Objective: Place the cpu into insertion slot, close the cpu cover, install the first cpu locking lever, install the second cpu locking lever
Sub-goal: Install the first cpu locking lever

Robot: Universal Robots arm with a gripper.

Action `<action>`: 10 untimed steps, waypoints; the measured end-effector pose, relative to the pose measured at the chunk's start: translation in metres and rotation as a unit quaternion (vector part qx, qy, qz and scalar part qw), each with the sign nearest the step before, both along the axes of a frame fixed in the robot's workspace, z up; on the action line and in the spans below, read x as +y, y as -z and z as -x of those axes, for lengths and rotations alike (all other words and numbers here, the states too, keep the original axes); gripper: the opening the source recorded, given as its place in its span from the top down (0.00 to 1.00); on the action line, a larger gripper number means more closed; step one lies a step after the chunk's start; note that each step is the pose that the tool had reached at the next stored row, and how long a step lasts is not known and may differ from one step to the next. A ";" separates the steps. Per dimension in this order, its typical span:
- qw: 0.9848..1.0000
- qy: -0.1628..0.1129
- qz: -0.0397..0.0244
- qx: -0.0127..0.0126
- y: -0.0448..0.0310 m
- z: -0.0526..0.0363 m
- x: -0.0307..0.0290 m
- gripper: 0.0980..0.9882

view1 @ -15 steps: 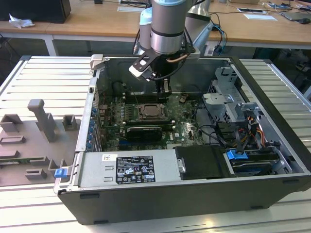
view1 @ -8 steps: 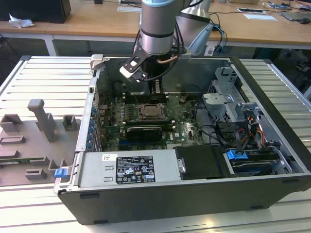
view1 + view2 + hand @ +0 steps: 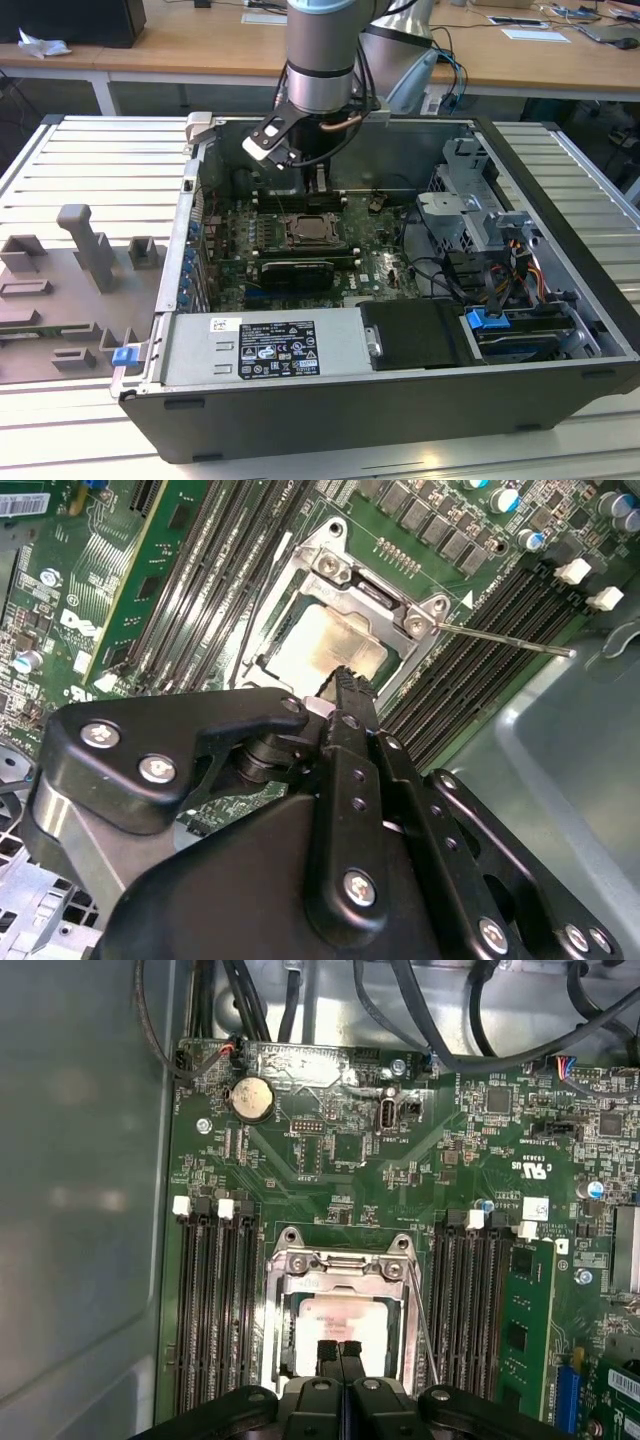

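The cpu [image 3: 345,1325] lies in the insertion slot [image 3: 314,232] on the green board, its silvery face [image 3: 330,645] showing through the cut-out of the cpu cover [image 3: 338,1268]. The cover [image 3: 372,588] lies flat over the chip. One thin locking lever [image 3: 500,639] sticks out sideways over the memory slots; another thin lever [image 3: 256,605] runs along the opposite side of the socket. My gripper [image 3: 340,1352] hangs just above the cpu's near edge with its black fingertips [image 3: 345,683] pressed together and nothing between them. In the exterior view the gripper [image 3: 318,180] is just behind the socket.
Long black memory slots [image 3: 215,1300] flank the socket on both sides. A black expansion card [image 3: 292,270] lies in front of the socket. Cables and a drive cage [image 3: 480,215] fill the exterior view's right. The case wall [image 3: 80,1160] stands close beside the board.
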State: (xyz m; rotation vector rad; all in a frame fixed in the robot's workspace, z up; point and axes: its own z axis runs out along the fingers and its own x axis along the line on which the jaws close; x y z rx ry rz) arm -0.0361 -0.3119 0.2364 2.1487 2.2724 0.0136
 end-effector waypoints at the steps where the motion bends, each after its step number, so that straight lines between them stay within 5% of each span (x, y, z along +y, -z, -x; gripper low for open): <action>1: 1.000 0.000 0.000 0.000 -0.0004 0.0001 0.0000 0.99; 7: 1.000 0.000 0.000 0.000 -0.0075 0.0000 0.0000 0.99; 10: 1.000 0.000 0.000 0.000 -0.0200 0.0000 0.0002 0.99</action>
